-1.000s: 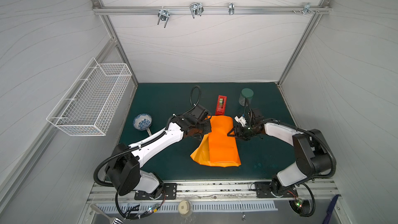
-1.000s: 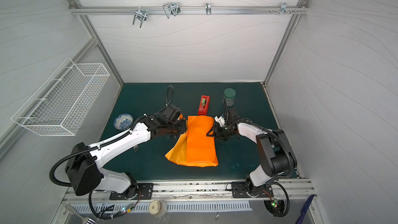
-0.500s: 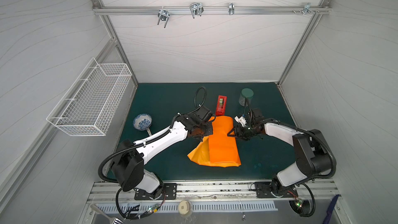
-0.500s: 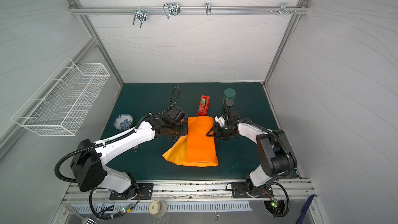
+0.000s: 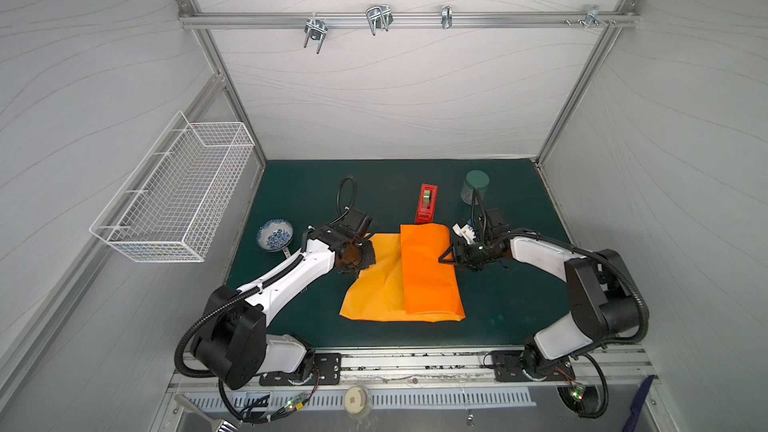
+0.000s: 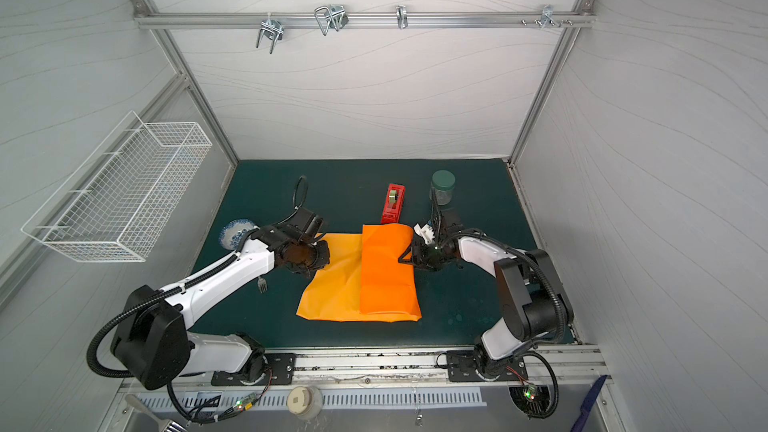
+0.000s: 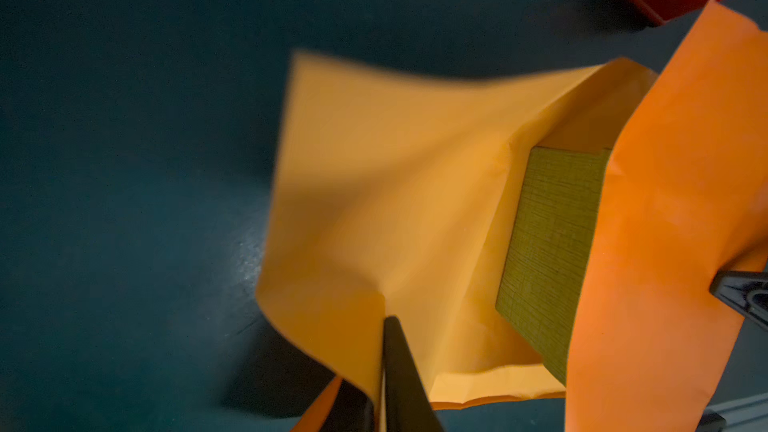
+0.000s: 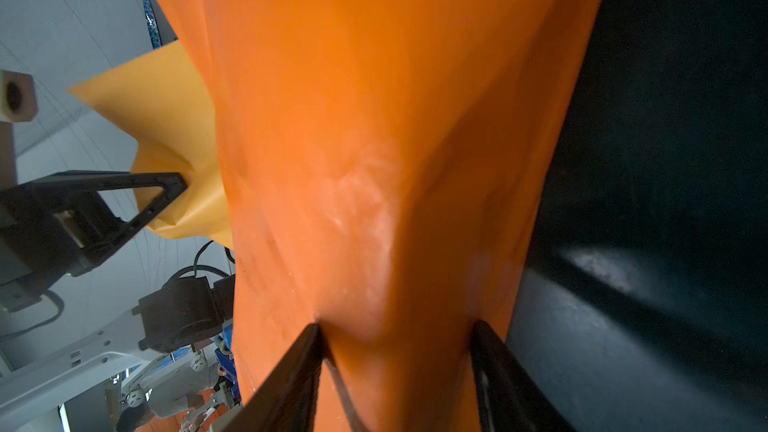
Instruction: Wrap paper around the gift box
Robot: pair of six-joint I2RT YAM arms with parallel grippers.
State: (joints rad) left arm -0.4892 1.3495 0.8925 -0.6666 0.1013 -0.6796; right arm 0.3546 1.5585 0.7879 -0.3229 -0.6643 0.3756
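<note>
**Fold the yellow flap snugly over**

The gift box (image 7: 552, 251) lies right of centre in the left wrist view, half under the paper (image 7: 395, 184). Our left gripper (image 7: 384, 326) is letting go of its yellow edge; our right gripper (image 8: 395, 330) rests half open against the orange-covered side.

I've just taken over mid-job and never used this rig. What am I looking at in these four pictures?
Two white robot arms work on a green table, each ending in a two-fingered gripper. Two pictures look down from above, side by side; the other two come from a camera on each wrist. On the table lie the orange paper, a red tape dispenser, a jar and a small bowl. The left gripper is letting go of the paper's yellower edge. The right gripper rests half open against the flap folded over the green box, which shows only in the left wrist view.
</note>
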